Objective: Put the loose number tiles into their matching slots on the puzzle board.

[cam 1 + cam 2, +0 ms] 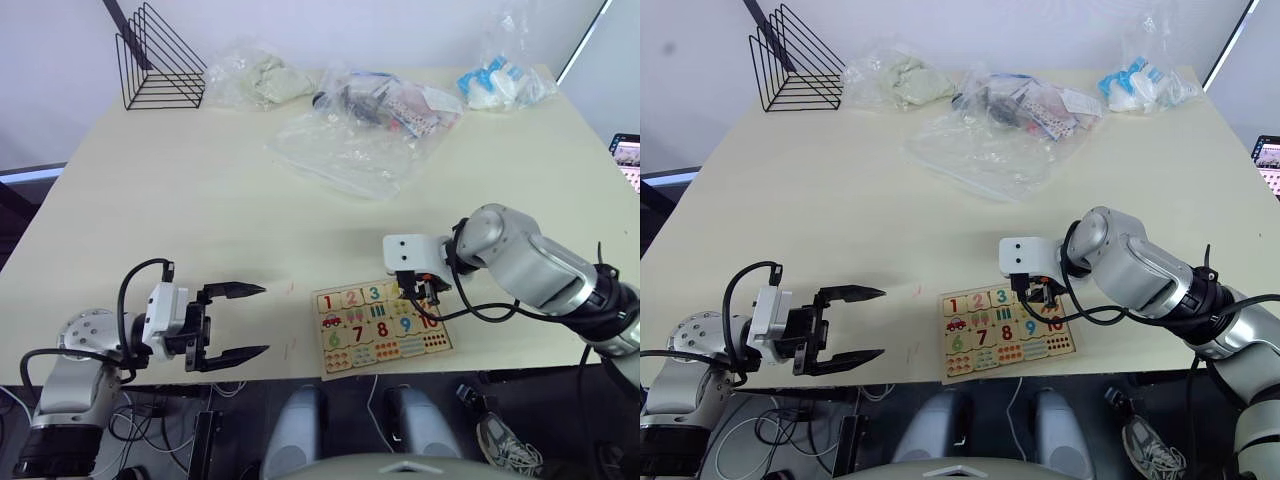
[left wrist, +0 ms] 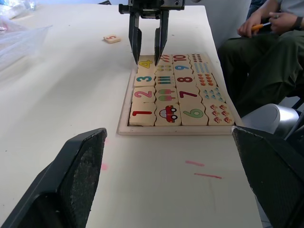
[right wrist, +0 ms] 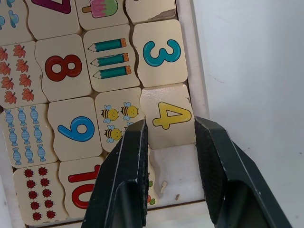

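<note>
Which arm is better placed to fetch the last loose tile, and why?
Right. The right gripper hangs open over the puzzle board's far end, close to the 5 tile lying on the table beyond it; the left gripper waits well clear of both.

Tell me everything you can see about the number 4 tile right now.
The number 4 tile is a small pale wooden square with rounded edges and a yellow 4 printed on it. It lies flat in the puzzle board, in the row along the rim, next to the 3 tile and beside the bee picture tile. The slot past it is bare. The right gripper is open, its fingers straddling the tile's end; contact cannot be told.
</note>
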Controlling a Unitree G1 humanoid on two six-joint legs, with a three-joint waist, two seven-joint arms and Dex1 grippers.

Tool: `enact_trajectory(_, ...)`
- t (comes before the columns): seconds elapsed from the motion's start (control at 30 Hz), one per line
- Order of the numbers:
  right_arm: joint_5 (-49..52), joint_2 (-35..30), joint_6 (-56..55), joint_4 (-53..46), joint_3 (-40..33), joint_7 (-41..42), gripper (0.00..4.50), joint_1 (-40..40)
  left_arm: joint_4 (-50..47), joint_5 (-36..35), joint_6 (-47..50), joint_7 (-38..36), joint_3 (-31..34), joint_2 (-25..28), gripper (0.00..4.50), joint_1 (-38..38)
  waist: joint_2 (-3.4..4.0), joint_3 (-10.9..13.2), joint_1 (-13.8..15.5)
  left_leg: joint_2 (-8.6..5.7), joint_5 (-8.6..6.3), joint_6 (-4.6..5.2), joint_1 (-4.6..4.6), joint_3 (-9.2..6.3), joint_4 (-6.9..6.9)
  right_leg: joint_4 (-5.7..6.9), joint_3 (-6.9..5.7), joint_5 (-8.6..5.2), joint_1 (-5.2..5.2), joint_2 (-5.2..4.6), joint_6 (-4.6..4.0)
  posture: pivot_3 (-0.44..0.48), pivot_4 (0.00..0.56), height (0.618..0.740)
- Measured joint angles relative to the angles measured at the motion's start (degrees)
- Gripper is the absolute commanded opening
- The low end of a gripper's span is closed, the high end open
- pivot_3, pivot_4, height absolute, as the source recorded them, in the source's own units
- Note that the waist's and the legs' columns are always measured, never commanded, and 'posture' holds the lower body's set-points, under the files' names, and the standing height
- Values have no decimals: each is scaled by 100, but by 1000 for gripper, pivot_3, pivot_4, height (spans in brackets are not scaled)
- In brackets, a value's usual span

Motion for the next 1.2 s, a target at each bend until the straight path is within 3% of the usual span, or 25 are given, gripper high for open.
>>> enact_trajectory(0.07, -4, -20, -76, 0, 1, 25, 2493, 61, 0, 0, 0, 0, 0, -14, 4500, 1, 0, 0, 0, 0, 0, 0, 0, 0, 0, 0, 0, 0, 0, 0, 0, 0, 150, 740)
enact_trajectory(0.1, -4, -20, -77, 0, 1, 25, 2493, 63, 0, 0, 0, 0, 0, -14, 4500, 1, 0, 0, 0, 0, 0, 0, 0, 0, 0, 0, 0, 0, 0, 0, 0, 0, 150, 740)
enact_trajectory(0.13, -6, -20, -93, 0, 0, 26, 3160, 73, 0, 2, 0, -1, 0, -15, 4500, 1, 0, 0, 0, 0, 0, 0, 0, 0, 0, 0, 0, 0, 0, 0, 0, 0, 150, 740)
enact_trajectory(0.17, -7, -20, -96, 0, 0, 27, 3502, 73, 0, 2, 0, -1, 0, -15, 4500, 0, -1, -1, 0, 0, 0, 0, 1, 0, 1, 1, 0, 0, 1, 0, 0, 0, 150, 740)
enact_trajectory(0.5, 2, -45, -211, 53, -28, 108, 3502, 77, 0, 78, 0, -5, -2, -61, 4500, -60, -1, -1, 1, -1, 0, 0, 1, 0, 1, 1, -1, 0, 1, 0, 0, 0, 150, 740)
enact_trajectory(0.87, 427, -192, -447, 150, -1001, 38, 3502, 580, 1, 88, 12, 5, -3, -99, 4500, -71, -2, -1, 4, 0, 0, 0, 1, 1, 2, 1, 0, 1, 2, 0, 0, 0, 150, 740)
enact_trajectory(0.97, 612, -193, -547, 180, -1428, -55, 2662, 841, 1, 91, 16, 10, -4, -105, 4500, -72, -2, -1, 6, 0, 0, 0, 1, 1, 2, 1, -1, 1, 3, 1, 0, 0, 150, 740)
enact_trajectory(1.13, 1000, -20, -859, 249, -2071, -226, 96, 1308, 2, 98, 18, 2, -13, -108, 4500, -106, -2, -1, 6, 0, 0, 0, 2, 4, 3, 1, -1, 1, 7, 2, 1, 0, 150, 740)
enact_trajectory(1.2, 1111, 57, -1154, 294, -2316, -295, 37, 1574, 8, 101, 23, -2, -33, -109, 4500, -175, -6, -3, 8, -1, 0, 0, 2, 6, 3, 0, -6, 1, 10, 3, 1, 0, 150, 740)
